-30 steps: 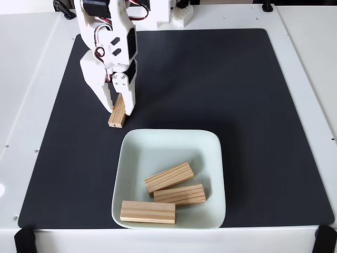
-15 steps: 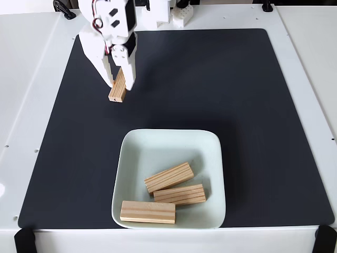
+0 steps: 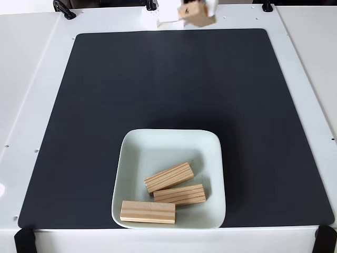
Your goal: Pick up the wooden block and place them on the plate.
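The pale mint plate [image 3: 158,139] sits near the front of the fixed view. Three wooden blocks lie in it: one tilted in the middle [image 3: 168,177], one just below it [image 3: 180,194], one along the front rim [image 3: 147,212]. A fourth wooden block [image 3: 196,15] hangs blurred in the air at the top edge, far behind the plate. My white gripper [image 3: 203,8] is shut on it, and only a sliver of its fingers shows beside the block. The arm itself is out of frame.
A black mat [image 3: 79,132] covers most of the white table [image 3: 26,79]. Black clamps sit at the back left [image 3: 62,7] and at both front corners [image 3: 23,238].
The gripper lifted the block from the mat's back left, then swung it up and to the right to the top edge. The three blocks in the plate have not moved.
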You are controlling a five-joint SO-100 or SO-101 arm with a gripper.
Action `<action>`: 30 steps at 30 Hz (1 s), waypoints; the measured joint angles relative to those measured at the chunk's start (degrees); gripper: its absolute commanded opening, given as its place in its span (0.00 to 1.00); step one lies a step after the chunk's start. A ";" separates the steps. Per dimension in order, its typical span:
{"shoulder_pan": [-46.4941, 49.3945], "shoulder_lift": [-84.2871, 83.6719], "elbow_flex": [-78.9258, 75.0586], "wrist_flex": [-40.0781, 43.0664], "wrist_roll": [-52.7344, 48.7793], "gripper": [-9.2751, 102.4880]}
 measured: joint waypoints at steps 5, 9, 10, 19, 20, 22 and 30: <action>-0.88 0.97 0.00 -21.62 21.62 0.08; -0.35 0.97 0.00 -36.65 38.23 0.08; 0.09 0.62 0.00 -39.64 41.57 0.08; 2.29 -20.92 -10.11 -43.51 50.19 0.08; 2.46 -24.43 -13.01 -42.98 50.19 0.08; 3.34 -31.55 -19.86 -39.11 50.19 0.08; 4.57 -55.63 -51.77 -9.05 50.19 0.08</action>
